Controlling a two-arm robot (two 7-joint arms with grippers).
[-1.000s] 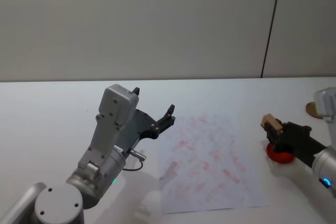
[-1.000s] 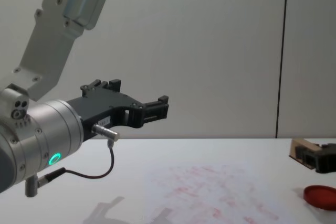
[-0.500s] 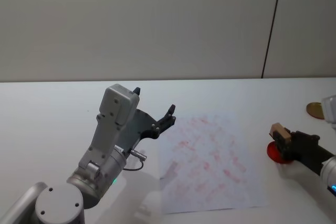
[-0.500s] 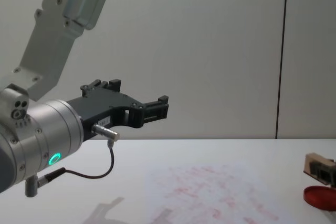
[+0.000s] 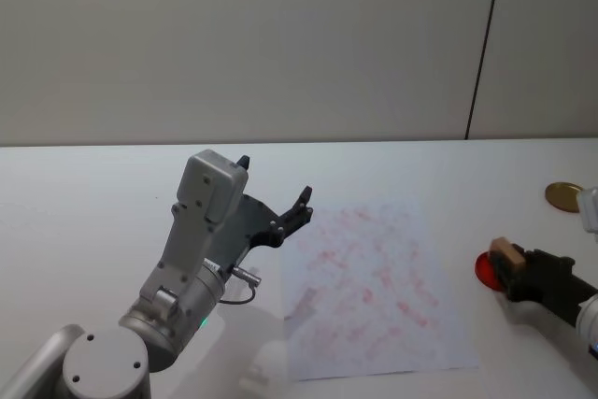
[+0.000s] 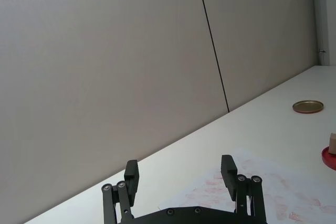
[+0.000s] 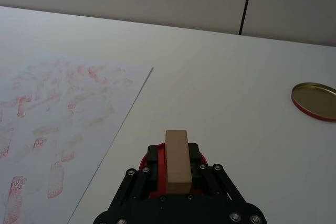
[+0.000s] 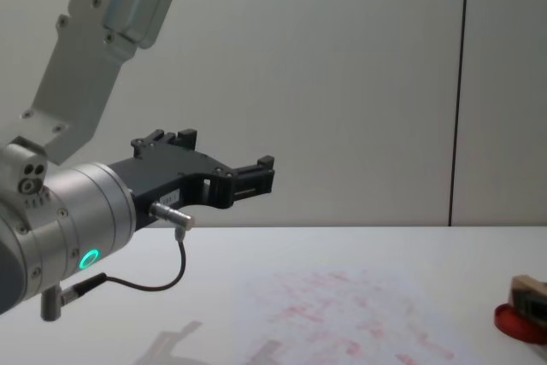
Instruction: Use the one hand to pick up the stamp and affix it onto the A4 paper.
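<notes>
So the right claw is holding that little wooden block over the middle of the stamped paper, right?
Not quite. The right gripper does hold the stamp, but over the red ink pad, beside the A4 paper, as the right wrist view shows.

Pale tan stamp (image 7: 177,160); white A4 paper (image 5: 374,292) mottled with faint red marks; red ink pad (image 5: 487,271); black right gripper (image 7: 176,174).

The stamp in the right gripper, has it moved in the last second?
Yes. In the head view, the right gripper has drawn the stamp rightward, away from the A4 paper, over the red ink pad.
</notes>
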